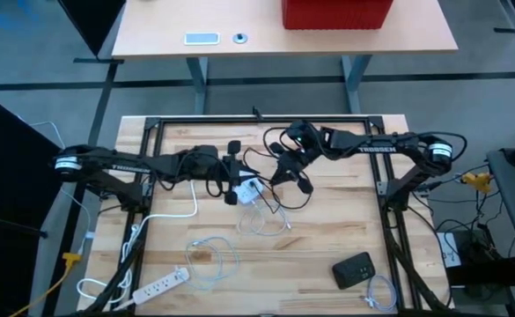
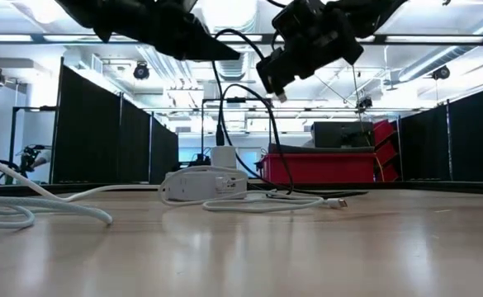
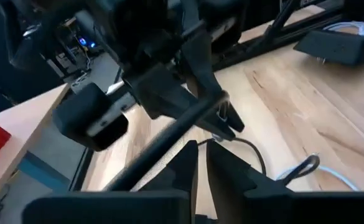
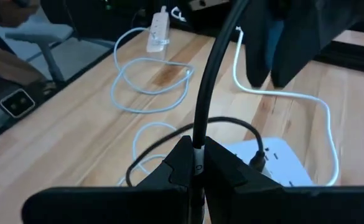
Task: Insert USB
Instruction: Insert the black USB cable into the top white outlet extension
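Right gripper (image 4: 194, 163) pinched on black cable (image 4: 208, 93), raised above white charger block (image 1: 249, 191) at mid-surface (image 1: 327, 238); cable's long axis runs up from the fingertips, plug end not clearly seen. Left gripper (image 3: 200, 165) nearly together, holding nothing visible, raised well above the block and about as near. Matte rubbery cable, glossy hard-plastic block, pale wood grain; thin white cable (image 1: 211, 257) looped nearby.
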